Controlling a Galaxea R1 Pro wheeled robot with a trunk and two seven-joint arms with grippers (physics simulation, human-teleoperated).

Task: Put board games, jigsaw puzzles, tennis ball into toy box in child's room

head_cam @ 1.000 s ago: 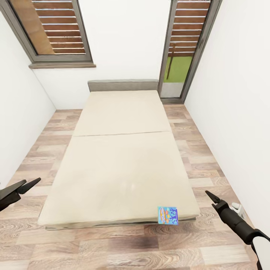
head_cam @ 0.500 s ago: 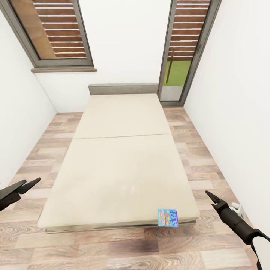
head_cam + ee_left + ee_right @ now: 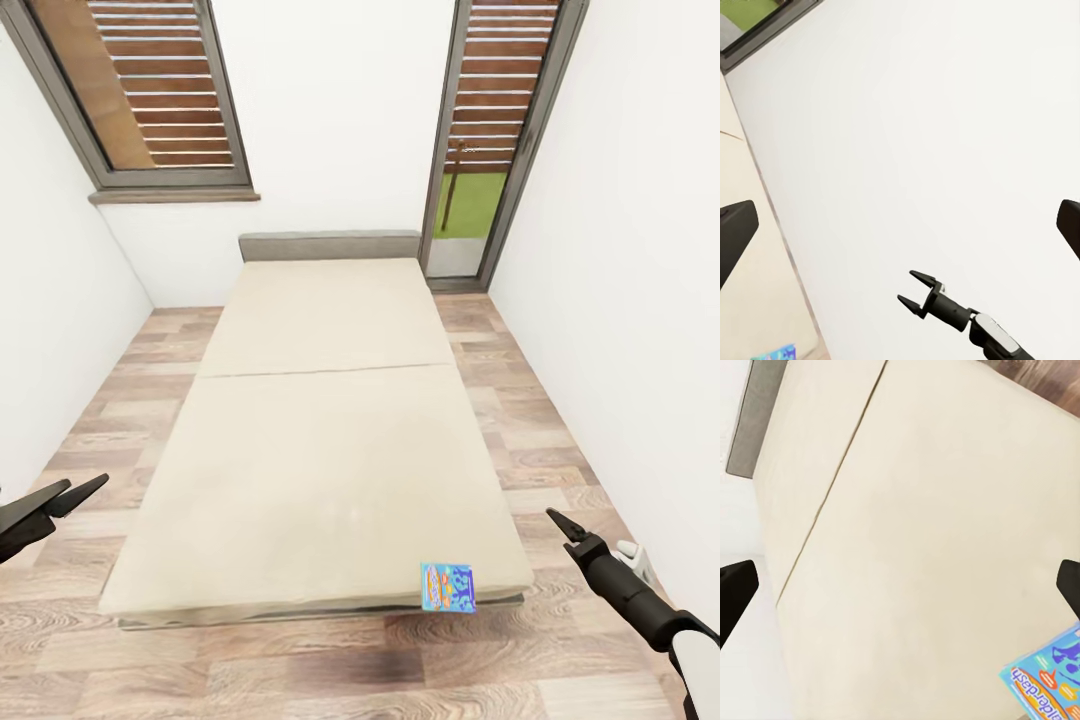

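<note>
Narrow white-walled room, wood plank floor (image 3: 300,660), 2 slatted windows behind. The bed (image 3: 320,440) runs lengthwise ahead. 1 board game (image 3: 448,586), a small blue printed box, lies flat at the mattress's near right corner, touching the edge. Left hand (image 3: 80,492) and right hand (image 3: 560,525) hang low at either side, both with fingers apart and empty, likely readied for reaching. Right hand sits nearer the box.

Bed (image 3: 320,450) fills room's middle – mattress top bare except board game (image 3: 448,586) flat at near right corner. Narrow wood floor (image 3: 530,420) strips either side, hemmed by white walls (image 3: 630,300). Near floor open – approach unobstructed.
</note>
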